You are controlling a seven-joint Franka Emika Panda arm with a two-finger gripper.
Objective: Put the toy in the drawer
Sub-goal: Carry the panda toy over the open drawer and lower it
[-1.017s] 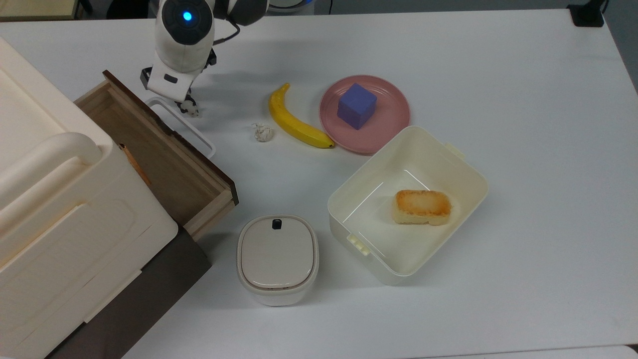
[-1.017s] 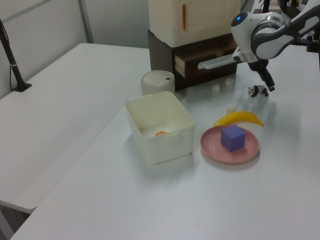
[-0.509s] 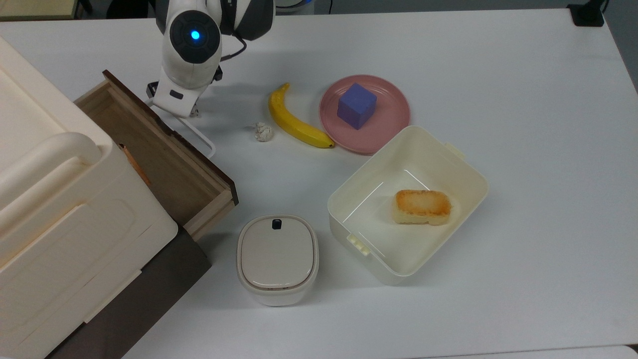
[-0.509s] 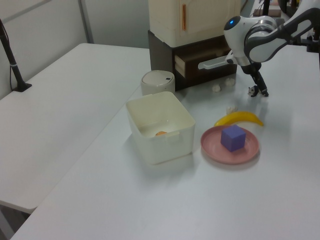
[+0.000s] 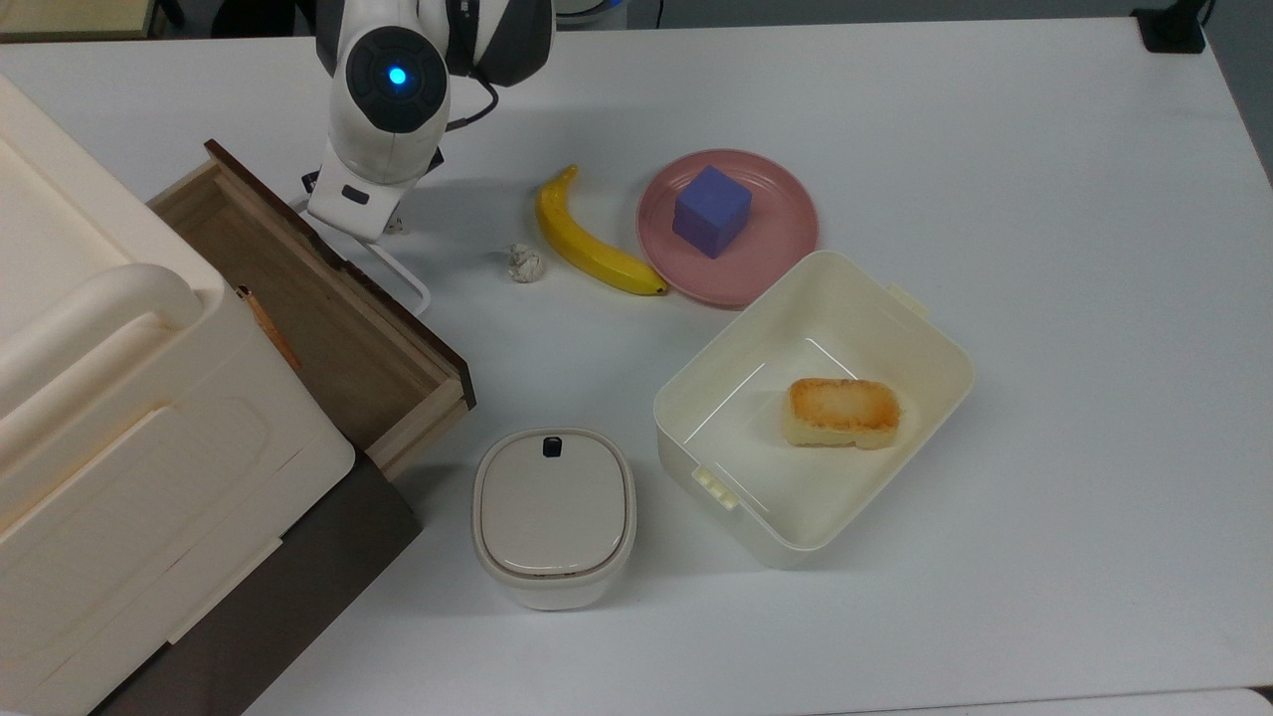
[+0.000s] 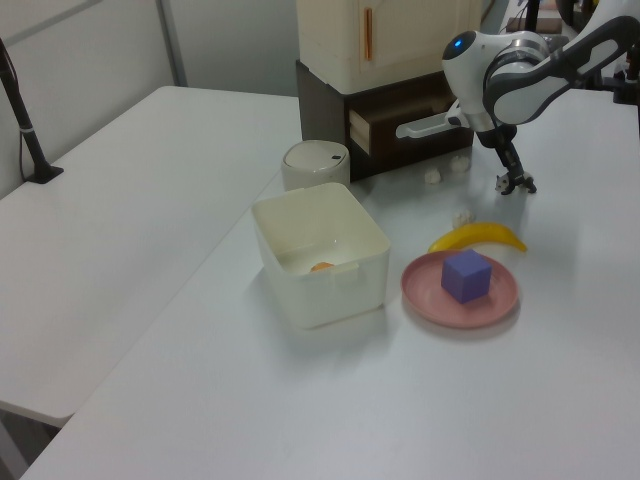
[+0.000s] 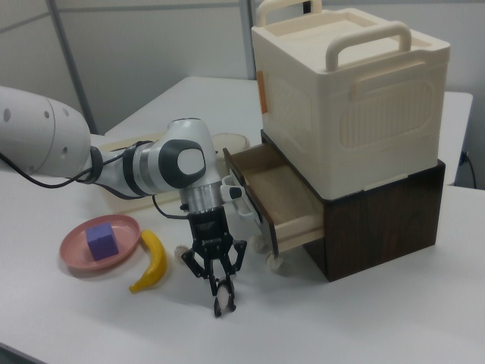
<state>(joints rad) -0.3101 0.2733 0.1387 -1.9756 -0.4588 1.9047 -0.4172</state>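
The panda toy [image 6: 502, 184] stands on the white table just outside the open drawer's handle [image 5: 398, 273]. In the top view only a whitish bit of the toy [image 5: 396, 227] peeks out beside my hand. My gripper [image 7: 221, 302] points down at the table at a slant, and its fingers converge tightly around the toy at table level. The drawer [image 5: 298, 318] is pulled out from under the cream box, with light wood sides, a dark front and nothing inside; it also appears in the right view [image 7: 282, 199].
Right of the toy in the top view lie a small whitish wad [image 5: 525, 264] and a banana [image 5: 587, 249]. Beyond them a purple cube [image 5: 711, 211] sits on a pink plate [image 5: 786, 249]. A cream tub [image 5: 925, 328] holds a bread piece, and a lidded container [image 5: 553, 515] stands near the drawer's corner.
My gripper came down and slid over the toy from beside it. The fingers now sit around the toy at table level. Nothing else moved.
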